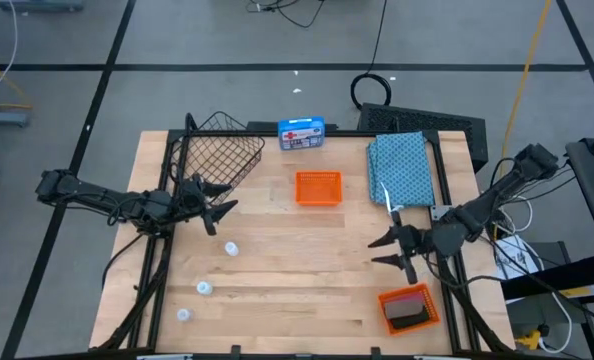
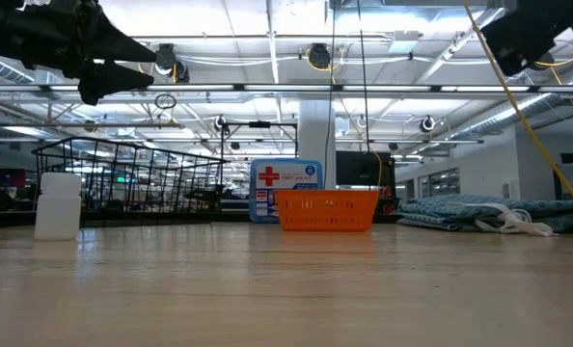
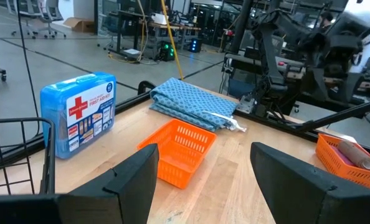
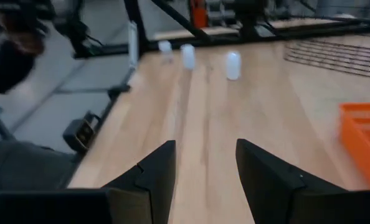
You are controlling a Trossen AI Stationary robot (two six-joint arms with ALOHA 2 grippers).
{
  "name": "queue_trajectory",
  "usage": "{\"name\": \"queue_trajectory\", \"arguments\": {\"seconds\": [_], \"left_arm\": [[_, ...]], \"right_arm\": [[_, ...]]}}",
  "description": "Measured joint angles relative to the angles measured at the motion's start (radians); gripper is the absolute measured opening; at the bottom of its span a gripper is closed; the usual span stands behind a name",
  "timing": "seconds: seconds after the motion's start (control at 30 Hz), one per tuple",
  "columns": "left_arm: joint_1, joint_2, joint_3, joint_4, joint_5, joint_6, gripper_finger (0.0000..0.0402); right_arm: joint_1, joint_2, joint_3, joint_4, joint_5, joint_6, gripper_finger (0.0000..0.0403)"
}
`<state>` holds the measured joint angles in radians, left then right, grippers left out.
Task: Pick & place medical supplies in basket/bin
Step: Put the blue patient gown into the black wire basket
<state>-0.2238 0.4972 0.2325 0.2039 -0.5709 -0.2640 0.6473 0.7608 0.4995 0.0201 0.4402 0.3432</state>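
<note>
— Pale wood worktop (image 1: 307,270), with a big open hall behind it under strip lights. Where are the arms?

— Left claw (image 1: 215,205) hangs above the worktop just beside the wire basket (image 1: 217,150), fingers spread wide, nothing in them. Right claw (image 1: 389,250) is over on the other side, between the teal cloth (image 1: 402,165) and the near orange tray (image 1: 409,308), only partly open and empty.

— And the supplies?

— Three white vials (image 1: 231,248) stand in a slanted line on the left half, well apart from the basket. The cloth lies folded at the far right corner. Dark and pinkish rolls sit in the near orange tray; I cannot tell them apart further.

— Anything in the basket?

— From above it looks bare mesh. Beside it stands the blue first-aid box (image 1: 301,132), and a second orange tray (image 1: 318,188) sits mid-worktop.
</note>
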Motion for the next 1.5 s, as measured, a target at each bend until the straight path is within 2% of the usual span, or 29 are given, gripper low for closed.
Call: {"name": "queue_trajectory", "arguments": {"seconds": [0.2,0.37,0.47,1.17,1.3,1.5], "left_arm": [[0.0,0.0,0.0,0.0,-0.001,0.016,0.0264],[0.0,0.0,0.0,0.0,-0.001,0.016,0.0264],[0.0,0.0,0.0,0.0,-0.001,0.017,0.0264],[0.0,0.0,0.0,0.003,-0.007,0.086,0.0264],[0.0,0.0,0.0,0.003,-0.006,0.086,0.0264],[0.0,0.0,0.0,0.003,-0.006,0.086,0.0264]], "right_arm": [[-0.095,0.0,-0.144,0.289,-0.083,-0.032,0.0155],[-0.219,0.001,-0.203,0.425,-0.191,-0.079,0.0155],[-0.299,0.001,-0.208,0.444,-0.236,-0.122,0.0155],[-0.895,0.001,-0.208,0.538,-0.235,-0.36,0.0155],[-0.959,0.001,-0.208,0.575,-0.235,-0.354,0.0155],[-0.982,0.002,-0.208,0.591,-0.234,-0.281,0.0155]]}}
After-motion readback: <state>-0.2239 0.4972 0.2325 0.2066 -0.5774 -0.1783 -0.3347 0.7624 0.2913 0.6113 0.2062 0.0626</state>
